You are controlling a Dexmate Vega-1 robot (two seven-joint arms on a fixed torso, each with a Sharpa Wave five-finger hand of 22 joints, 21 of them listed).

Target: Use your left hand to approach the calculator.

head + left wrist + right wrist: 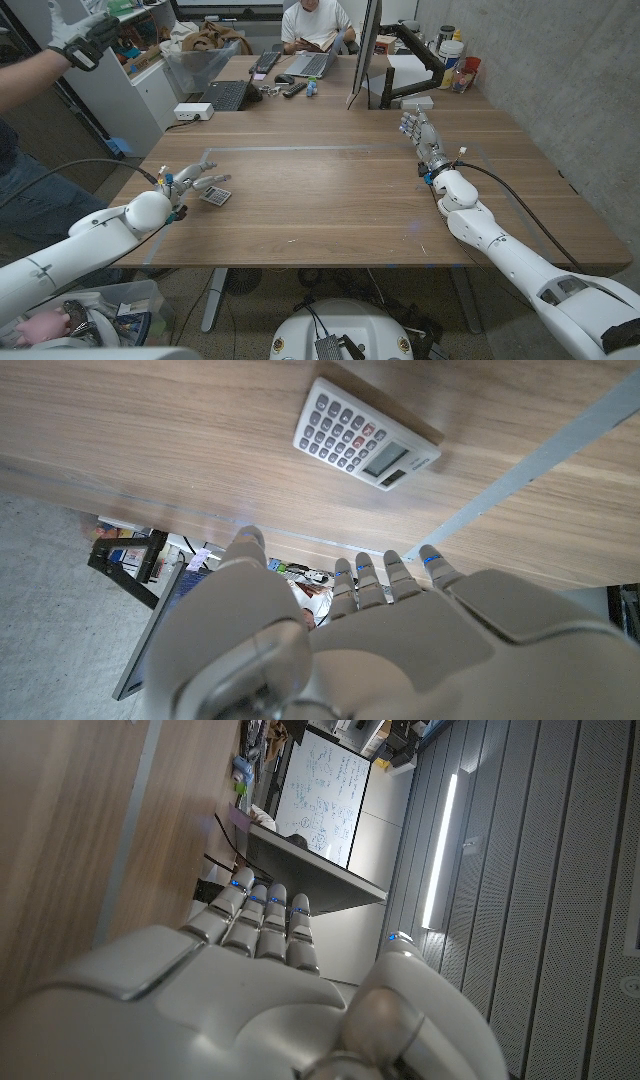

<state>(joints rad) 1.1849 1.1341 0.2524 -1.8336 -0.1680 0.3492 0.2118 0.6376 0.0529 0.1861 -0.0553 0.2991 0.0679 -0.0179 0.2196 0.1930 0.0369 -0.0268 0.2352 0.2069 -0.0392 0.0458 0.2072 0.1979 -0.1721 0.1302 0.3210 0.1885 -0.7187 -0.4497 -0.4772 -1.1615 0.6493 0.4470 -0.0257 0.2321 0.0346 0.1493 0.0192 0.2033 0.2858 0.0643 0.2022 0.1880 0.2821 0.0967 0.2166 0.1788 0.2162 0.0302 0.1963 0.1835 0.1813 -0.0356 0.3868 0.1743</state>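
Observation:
A small grey calculator lies on the wooden table near its left side, keys and display facing up; the left wrist view shows the calculator close to my fingertips. My left hand hovers right beside it, fingers spread and holding nothing, with the fingertips reaching past its far edge. Whether they touch it I cannot tell. My right hand stands over the far right part of the table, fingers extended together, empty; the right wrist view shows that hand from behind.
A pale tape line marks a rectangle on the table. A laptop, a white box, a monitor and bottles crowd the far end, where a person sits. Another person's gloved hand shows at far left.

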